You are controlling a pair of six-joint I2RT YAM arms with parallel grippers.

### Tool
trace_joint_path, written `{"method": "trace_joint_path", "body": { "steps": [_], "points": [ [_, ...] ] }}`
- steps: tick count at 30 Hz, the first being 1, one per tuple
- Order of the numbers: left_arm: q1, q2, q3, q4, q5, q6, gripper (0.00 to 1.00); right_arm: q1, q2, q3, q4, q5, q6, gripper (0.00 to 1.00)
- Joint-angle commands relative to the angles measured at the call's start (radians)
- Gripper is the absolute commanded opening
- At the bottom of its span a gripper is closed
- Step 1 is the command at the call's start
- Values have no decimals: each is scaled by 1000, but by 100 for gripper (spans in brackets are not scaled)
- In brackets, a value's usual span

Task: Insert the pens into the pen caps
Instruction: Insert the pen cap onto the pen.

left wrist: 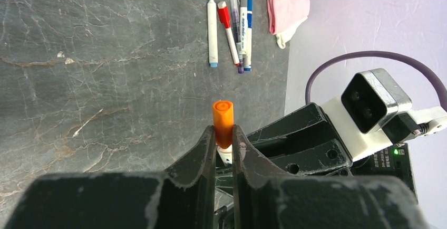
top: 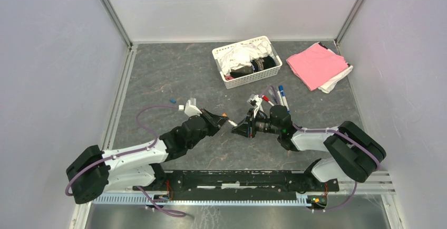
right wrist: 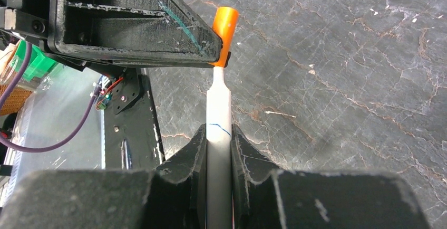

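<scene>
My left gripper (left wrist: pixel 224 131) is shut on an orange pen cap (left wrist: pixel 223 121), which sticks out past its fingertips. Facing it, my right gripper (right wrist: pixel 218 131) is shut on the barrel of a white pen (right wrist: pixel 219 107). The pen's narrow tip reaches into the mouth of the orange cap (right wrist: pixel 225 26) under the left gripper's fingers (right wrist: pixel 132 23). From above, the left gripper (top: pixel 219 119) and the right gripper (top: pixel 240 127) meet mid-table with the cap (top: pixel 224 116) between them. Several other pens (top: pixel 277 96) lie side by side behind the right arm, also seen as pens (left wrist: pixel 232 26) on the table.
A small blue cap (top: pixel 172 101) lies left of the left gripper. A white basket (top: pixel 226 78) of cloths stands at the back, with a pink cloth (top: pixel 316 64) to its right. Walls enclose the table.
</scene>
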Motion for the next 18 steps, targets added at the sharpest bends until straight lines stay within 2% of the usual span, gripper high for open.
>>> {"method": "trace_joint_path", "body": {
  "steps": [1,18],
  "points": [
    [-28,17,46,53,-11,-45,2,5,-15,36,-3,46,-20,0],
    [-149,138,142,29,-113,-27,2,0,-55,25,2,127,13,0]
  ]
}}
